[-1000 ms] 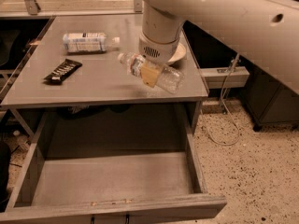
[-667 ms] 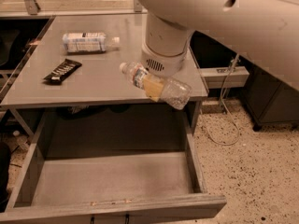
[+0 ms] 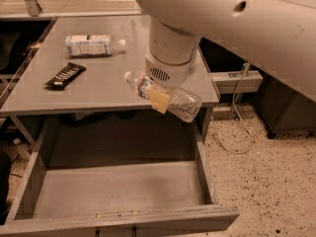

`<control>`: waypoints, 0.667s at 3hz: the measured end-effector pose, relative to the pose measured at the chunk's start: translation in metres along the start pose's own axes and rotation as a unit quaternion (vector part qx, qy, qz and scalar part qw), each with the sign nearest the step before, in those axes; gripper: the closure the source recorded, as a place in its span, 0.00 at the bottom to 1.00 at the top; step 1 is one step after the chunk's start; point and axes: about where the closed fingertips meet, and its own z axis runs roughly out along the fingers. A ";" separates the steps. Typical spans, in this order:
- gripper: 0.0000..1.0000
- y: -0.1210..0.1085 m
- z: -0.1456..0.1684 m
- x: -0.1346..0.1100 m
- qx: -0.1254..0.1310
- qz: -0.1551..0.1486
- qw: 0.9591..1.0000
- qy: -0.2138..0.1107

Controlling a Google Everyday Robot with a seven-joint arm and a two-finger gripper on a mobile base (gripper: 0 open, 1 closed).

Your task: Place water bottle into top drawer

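Note:
The water bottle (image 3: pixel 168 97), clear ribbed plastic with a white cap and a narrow label band near the neck, lies on its side in my gripper (image 3: pixel 159 98), cap pointing left. The gripper hangs under the white wrist and is shut on the bottle's middle. It holds the bottle in the air over the front edge of the grey counter (image 3: pixel 98 85), above the back right part of the top drawer (image 3: pixel 118 189). The drawer is pulled out wide open, with a flat grey bottom and nothing in it.
A second bottle with a wide white-and-blue label (image 3: pixel 94 44) lies on the counter at the back left. A dark snack bar (image 3: pixel 65 75) lies near the counter's left edge. A speckled floor (image 3: pixel 266 181) and a cable are to the right.
The gripper has carried the water bottle forward, from over the counter's right side to over its front edge above the open drawer.

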 end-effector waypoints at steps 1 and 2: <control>1.00 0.037 0.005 0.010 -0.019 0.016 1.000 0.007; 1.00 0.087 0.034 0.018 -0.069 0.018 0.997 0.019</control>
